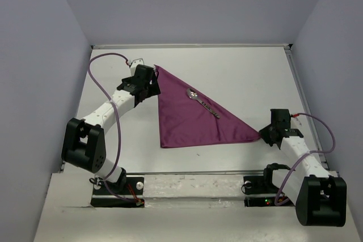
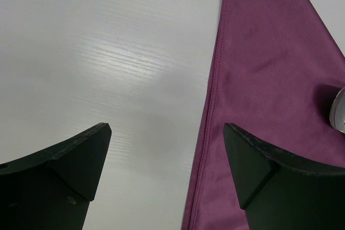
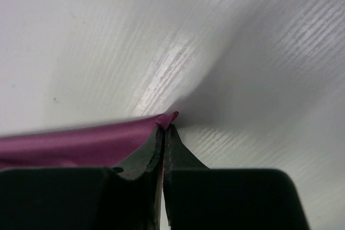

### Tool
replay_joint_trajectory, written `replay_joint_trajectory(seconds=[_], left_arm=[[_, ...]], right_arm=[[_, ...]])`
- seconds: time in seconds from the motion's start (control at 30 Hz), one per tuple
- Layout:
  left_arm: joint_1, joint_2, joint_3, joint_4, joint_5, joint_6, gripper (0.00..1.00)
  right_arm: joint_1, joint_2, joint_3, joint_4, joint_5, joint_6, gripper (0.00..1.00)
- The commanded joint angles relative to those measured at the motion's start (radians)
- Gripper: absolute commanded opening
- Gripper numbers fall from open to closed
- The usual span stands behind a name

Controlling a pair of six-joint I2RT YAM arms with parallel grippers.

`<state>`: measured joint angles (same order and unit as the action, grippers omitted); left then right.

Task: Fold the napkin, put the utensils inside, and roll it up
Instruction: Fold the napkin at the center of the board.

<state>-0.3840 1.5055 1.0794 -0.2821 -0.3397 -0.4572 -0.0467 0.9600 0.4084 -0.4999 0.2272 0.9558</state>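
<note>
Pinching the plum-purple cloth napkin (image 1: 190,123) by its right corner was the right gripper (image 3: 164,130).
It lay mid-table under a slim grey metal spoon (image 1: 202,103); the left gripper (image 2: 167,130) stood spread at its far-left edge.

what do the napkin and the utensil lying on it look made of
napkin: looks like soft woven cloth, plum with a faint satin sheen; a stitched hem runs along its edge.
utensil: probably polished metal, grey with a bright glint on its bowl.
</note>
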Motion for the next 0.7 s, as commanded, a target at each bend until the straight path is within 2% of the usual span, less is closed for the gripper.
replay_joint_trajectory(seconds=[0.0,0.2,0.3,0.4,0.43,0.67], left_arm=[[0.007,-0.028,0.010,-0.009,-0.035,0.025,0.99],[0.010,-0.021,0.020,-0.011,-0.044,0.025,0.99],[0.014,-0.022,0.022,-0.017,-0.048,0.020,0.99],[0.027,-0.025,0.025,-0.020,-0.044,0.011,0.99],[0.033,-0.024,0.025,-0.022,-0.036,0.008,0.99],[0.048,-0.041,0.021,-0.032,-0.019,-0.008,0.99]], right_arm=[[-0.005,-0.032,0.004,0.074,-0.055,-0.068,0.01],[0.004,-0.043,0.108,0.057,-0.086,-0.101,0.01],[0.065,-0.015,0.177,0.064,-0.089,-0.092,0.01],[0.171,0.076,0.260,0.087,-0.059,-0.059,0.01],[0.239,0.101,0.285,0.096,-0.043,-0.034,0.01],[0.406,0.336,0.473,0.234,0.001,0.003,0.01]])
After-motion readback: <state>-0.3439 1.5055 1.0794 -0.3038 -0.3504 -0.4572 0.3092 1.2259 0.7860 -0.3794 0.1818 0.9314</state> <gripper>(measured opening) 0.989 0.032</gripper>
